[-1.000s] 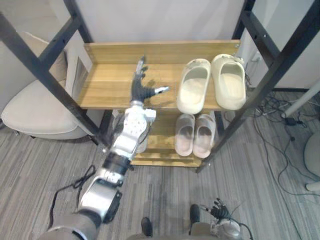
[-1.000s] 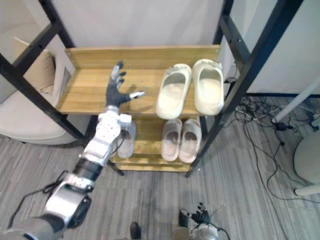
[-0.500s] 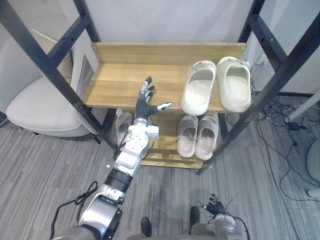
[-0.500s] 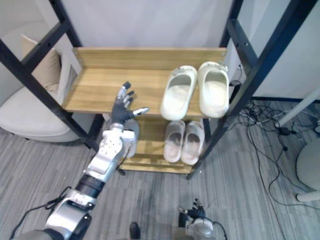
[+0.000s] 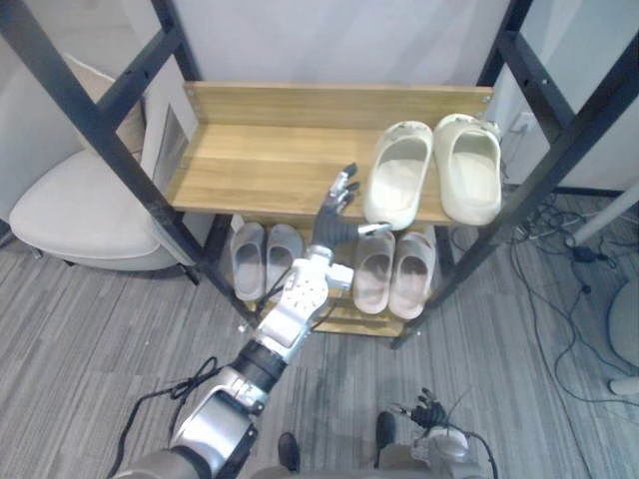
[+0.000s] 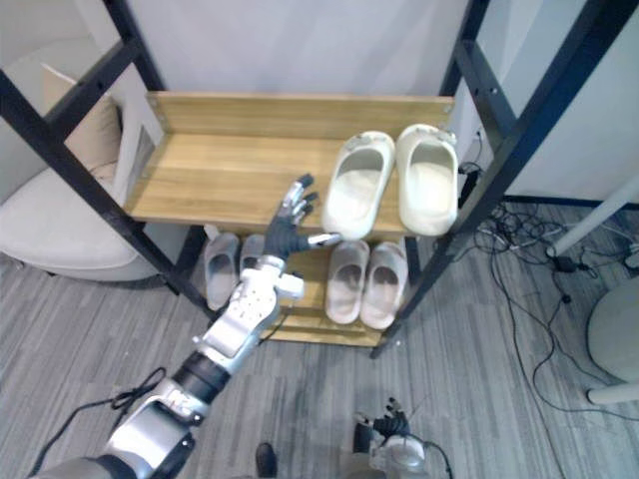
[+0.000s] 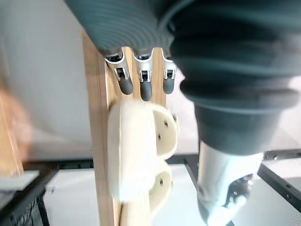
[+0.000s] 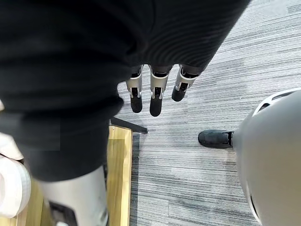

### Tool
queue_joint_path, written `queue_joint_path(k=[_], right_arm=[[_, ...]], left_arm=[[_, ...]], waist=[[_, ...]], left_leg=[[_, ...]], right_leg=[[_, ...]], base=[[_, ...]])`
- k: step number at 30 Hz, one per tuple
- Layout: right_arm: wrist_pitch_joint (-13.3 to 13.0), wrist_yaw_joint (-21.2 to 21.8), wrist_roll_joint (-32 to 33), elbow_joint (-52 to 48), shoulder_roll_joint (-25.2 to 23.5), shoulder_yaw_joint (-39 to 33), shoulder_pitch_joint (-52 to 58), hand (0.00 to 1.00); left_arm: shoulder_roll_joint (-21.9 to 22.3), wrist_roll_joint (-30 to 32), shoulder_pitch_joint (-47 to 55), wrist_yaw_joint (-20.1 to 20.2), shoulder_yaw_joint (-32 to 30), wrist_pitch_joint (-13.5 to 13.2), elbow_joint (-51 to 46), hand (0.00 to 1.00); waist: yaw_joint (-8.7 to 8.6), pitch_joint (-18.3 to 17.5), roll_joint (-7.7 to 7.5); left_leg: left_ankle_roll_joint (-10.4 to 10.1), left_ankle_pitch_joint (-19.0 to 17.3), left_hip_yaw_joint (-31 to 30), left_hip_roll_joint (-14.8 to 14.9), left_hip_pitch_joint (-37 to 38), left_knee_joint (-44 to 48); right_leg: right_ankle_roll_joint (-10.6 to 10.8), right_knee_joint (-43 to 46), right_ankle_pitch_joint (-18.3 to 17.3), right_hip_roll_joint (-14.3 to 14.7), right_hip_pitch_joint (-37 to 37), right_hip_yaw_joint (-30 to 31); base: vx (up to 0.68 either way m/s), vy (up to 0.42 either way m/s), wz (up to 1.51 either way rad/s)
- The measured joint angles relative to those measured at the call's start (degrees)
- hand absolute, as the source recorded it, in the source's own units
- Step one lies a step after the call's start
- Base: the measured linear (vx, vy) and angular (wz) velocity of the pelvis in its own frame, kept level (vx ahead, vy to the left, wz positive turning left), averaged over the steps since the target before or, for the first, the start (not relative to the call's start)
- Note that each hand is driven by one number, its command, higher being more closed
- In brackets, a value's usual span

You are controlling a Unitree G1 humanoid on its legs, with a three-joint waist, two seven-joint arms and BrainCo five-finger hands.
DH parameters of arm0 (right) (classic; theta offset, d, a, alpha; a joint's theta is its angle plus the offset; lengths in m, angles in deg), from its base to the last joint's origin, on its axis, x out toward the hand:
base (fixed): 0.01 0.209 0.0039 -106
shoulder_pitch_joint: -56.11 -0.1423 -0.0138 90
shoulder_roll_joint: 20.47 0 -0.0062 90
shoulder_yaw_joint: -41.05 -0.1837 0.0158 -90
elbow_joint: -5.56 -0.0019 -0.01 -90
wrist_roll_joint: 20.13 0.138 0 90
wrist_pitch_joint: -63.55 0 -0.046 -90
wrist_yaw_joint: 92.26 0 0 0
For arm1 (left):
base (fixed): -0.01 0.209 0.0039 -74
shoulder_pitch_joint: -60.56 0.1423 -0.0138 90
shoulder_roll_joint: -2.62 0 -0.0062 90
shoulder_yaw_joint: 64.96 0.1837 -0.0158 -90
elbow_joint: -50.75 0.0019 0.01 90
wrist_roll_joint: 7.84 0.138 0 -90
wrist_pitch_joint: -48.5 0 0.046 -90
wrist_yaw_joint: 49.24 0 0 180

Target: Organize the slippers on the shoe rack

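A pair of cream slippers [image 5: 397,180] [image 5: 469,165] lies side by side at the right end of the wooden top shelf [image 5: 260,160]. On the lower shelf stand a pink pair [image 5: 391,271] and, to its left, a grey pair [image 5: 265,259]. My left hand [image 5: 337,212] hovers at the top shelf's front edge, open, its fingers straight and just left of the nearer cream slipper. The left wrist view has the fingertips [image 7: 141,85] close to that slipper [image 7: 136,155], not holding it. My right hand [image 5: 431,411] hangs low by the floor, with its fingers [image 8: 155,96] straight.
Black slanted frame posts [image 5: 110,150] [image 5: 559,140] flank the rack. A beige cushioned chair [image 5: 70,210] stands left of it. Cables [image 5: 569,239] trail over the grey carpet at the right, by a white round base [image 5: 624,309]. The left half of the top shelf is bare wood.
My left hand has swung right along the top shelf's front edge, from mid-shelf to beside the cream slippers. The slippers have not moved.
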Motion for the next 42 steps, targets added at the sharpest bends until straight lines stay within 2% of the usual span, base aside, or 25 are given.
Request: queue_joint_path(k=[14,23,26,29,33,35,36,37,40,42], right_arm=[[0.07,-1.02,1.68,-0.07,-0.14,-3.57,0.08,0.0],[0.08,-1.23,1.62,-0.19,-1.26,-4.82,0.23,0.0],[0.08,-1.23,1.63,-0.22,-1.44,-4.71,-0.11,0.0],[0.07,-1.18,1.63,-0.26,-1.65,-4.39,-1.0,0.0],[0.08,-1.11,1.67,-0.26,-1.57,-3.8,-1.28,0.0],[0.04,-1.04,1.69,-0.19,-1.14,-2.39,-0.9,0.0],[0.1,-0.87,1.69,-0.08,-0.7,-1.63,-0.86,0.0],[0.22,-0.61,1.69,-0.06,-0.49,-1.17,-1.25,0.0],[0.23,0.07,1.68,-0.07,-0.54,0.85,-1.86,0.0],[0.27,0.31,1.68,-0.03,-0.41,1.98,-2.52,0.0]], left_arm=[[1.97,-0.93,-9.07,-2.78,0.79,-0.89,11.92,0.0],[1.32,-0.9,-9.32,-2.72,-1.66,-0.82,11.34,0.0],[1.16,-0.9,-9.0,-2.45,-2.79,0.09,9.59,0.0],[-0.79,-0.95,-4.93,-2.06,-2.96,0.79,2.88,0.0],[-4.78,-2.87,4.11,1.13,0.04,0.65,-10.88,0.0],[-5.66,-5.44,7.79,3.75,2.86,0.45,-17.0,0.0],[-5.72,-8.13,10.16,6.33,5.37,0.01,-22.08,0.0],[-5.93,-10.15,13.33,9.16,7.58,-0.87,-26.13,0.0],[-7.93,-14.69,19.86,13.44,11.35,-1.22,-29.65,0.0],[-10.05,-18.06,26.28,18.45,15.82,-0.12,-29.33,0.0]], waist=[[-0.57,0.22,-0.32],[-0.88,0.21,-0.28],[-0.96,0.27,-0.2],[-1.43,0.55,0.28],[-1.15,0.64,0.42],[-0.27,0.59,0.42],[0.95,0.57,0.42],[1.42,0.53,0.63],[1.5,-0.19,0.94],[1.77,-0.59,1.42]], left_leg=[[-0.35,-0.44,1.61,0.17,0.57,-0.01],[-0.35,-0.7,1.67,0.52,0.7,0.0],[-0.35,-0.72,1.57,0.44,0.69,0.01],[-0.35,-0.72,1.23,0.29,0.69,0.01],[-0.29,-0.66,-0.21,0.23,1.05,0.02],[-0.22,-0.76,-0.39,0.45,1.1,0.47],[-0.01,-0.9,-0.76,0.14,0.52,0.99],[0.17,-0.77,-0.87,-0.19,0.45,0.95],[0.22,-0.74,-1.63,-0.28,0.69,0.96],[0.22,-0.74,-1.86,-0.26,0.65,0.95]], right_leg=[[0.02,0.0,-0.05,0.15,-0.15,1.25],[0.25,0.01,-0.56,0.25,-0.09,1.22],[0.33,0.03,-0.65,0.23,0.0,0.99],[0.33,0.33,-0.65,0.21,0.2,0.29],[0.33,0.37,-0.65,0.13,1.35,-1.09],[0.34,0.41,-0.66,-0.11,1.92,-1.2],[0.57,0.41,-0.83,-0.49,1.9,-1.32],[0.65,0.27,-0.9,-0.73,2.0,-1.9],[0.65,0.29,-0.9,-0.74,2.21,-1.96],[0.65,0.26,-0.91,-0.7,2.25,-2.2]], base=[[-0.01,-0.003,-0.04],[0.0,0.0,0.0],[0.02,-0.007,0.02],[0.01,-0.011,0.06],[-0.01,-0.015,0.14],[-0.04,-0.007,0.18],[-0.06,0.004,0.19],[-0.08,0.008,0.17],[-0.03,-0.001,0.03],[-0.04,-0.018,0.03]])
